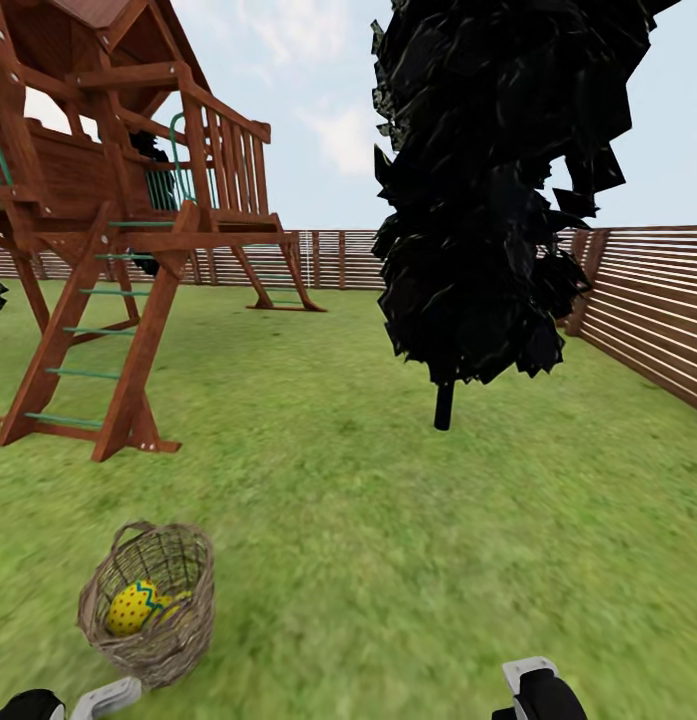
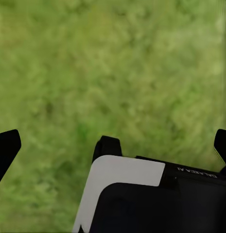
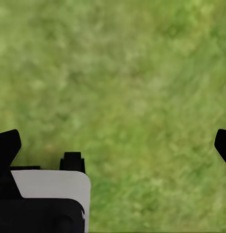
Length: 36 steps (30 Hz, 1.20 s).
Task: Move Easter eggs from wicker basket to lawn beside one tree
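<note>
The wicker basket stands on the lawn at the near left in the head view. Inside it lies a yellow Easter egg with teal zigzags and dark dots, and a second yellow egg peeks out beside it. The basket wall hides anything more inside. The tree is in view. My left gripper is open over bare grass, and my right gripper is open over bare grass too. Nothing sits between either pair of fingers.
A wooden play tower with a green-runged ladder stands at the far left. A black-leaved tree with a thin dark trunk stands ahead to the right. A brown slatted fence runs along the back and right. Parts of both arms show at the bottom edge.
</note>
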Tool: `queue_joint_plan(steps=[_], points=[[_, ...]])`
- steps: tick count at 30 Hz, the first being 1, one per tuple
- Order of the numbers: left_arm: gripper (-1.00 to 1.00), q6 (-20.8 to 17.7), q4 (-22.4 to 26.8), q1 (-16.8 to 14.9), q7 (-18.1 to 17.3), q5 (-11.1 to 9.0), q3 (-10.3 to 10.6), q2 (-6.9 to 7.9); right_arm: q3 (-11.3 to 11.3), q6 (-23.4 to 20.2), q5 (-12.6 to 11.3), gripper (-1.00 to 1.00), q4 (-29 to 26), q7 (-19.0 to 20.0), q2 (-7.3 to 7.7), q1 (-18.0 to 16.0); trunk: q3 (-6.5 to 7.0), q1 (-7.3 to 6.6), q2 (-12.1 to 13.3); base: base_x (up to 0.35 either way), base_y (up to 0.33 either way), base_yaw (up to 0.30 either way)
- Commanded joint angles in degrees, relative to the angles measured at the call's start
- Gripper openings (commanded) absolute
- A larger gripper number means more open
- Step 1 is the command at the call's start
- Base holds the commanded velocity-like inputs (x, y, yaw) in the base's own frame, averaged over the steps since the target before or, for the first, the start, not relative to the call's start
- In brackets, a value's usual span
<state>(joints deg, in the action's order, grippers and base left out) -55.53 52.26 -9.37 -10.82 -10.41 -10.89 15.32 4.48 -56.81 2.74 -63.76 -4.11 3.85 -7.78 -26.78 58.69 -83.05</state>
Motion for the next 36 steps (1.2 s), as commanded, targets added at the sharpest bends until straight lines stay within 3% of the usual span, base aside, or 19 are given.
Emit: queue_joint_plan(steps=[1, 36], points=[[1.00, -0.28, 0.04, -0.03, -0.16, -0.05, -0.10, 0.01, 0.18, -0.29, 0.25, 1.00, -0.05, -0.03, 0.04, -0.04, -0.07, 0.03, -0.03, 0.329, 0.000, 0.000], [1.00, -0.28, -0.05, -0.03, -0.08, 0.04, -0.01, -0.29, 0.18, -0.23, 0.25, 1.00, -0.05, -0.02, 0.02, -0.04, -0.07, 0.03, -0.03, 0.329, 0.000, 0.000]])
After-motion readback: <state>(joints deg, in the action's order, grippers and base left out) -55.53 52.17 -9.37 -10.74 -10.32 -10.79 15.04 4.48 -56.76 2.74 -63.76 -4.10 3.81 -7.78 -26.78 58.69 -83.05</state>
